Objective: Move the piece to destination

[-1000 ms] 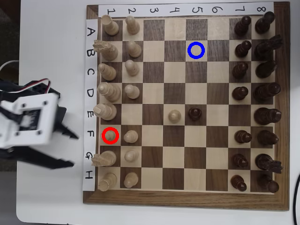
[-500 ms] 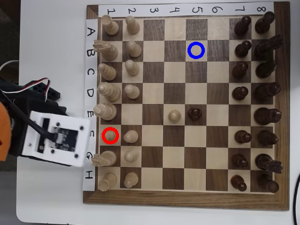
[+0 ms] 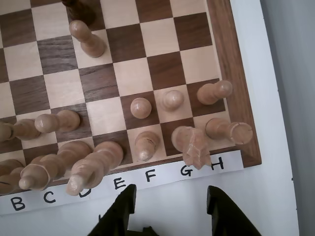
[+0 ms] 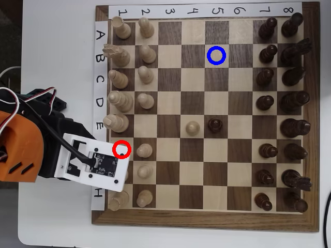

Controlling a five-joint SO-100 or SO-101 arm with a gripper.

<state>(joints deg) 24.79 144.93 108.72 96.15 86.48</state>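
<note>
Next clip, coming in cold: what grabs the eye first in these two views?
In the overhead view, two bold rings stand out on the chessboard: a red ring around a pale piece in column 1, row F, and a blue ring on an empty light square at row B, column 5. The arm's orange and white body covers the board's left edge by rows F to H, and in the wrist view the open claw hangs above the letter strip.

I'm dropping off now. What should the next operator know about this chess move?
Gripper: open, empty, over the table just short of the board edge, by the F and G labels in the wrist view.
The piece: upright on its row-F edge square, red-ringed in the overhead view, not grasped.
Destination: blue-ringed square, empty.
Done: approach only.
Left: grasp, lift, carry, set down.
</note>
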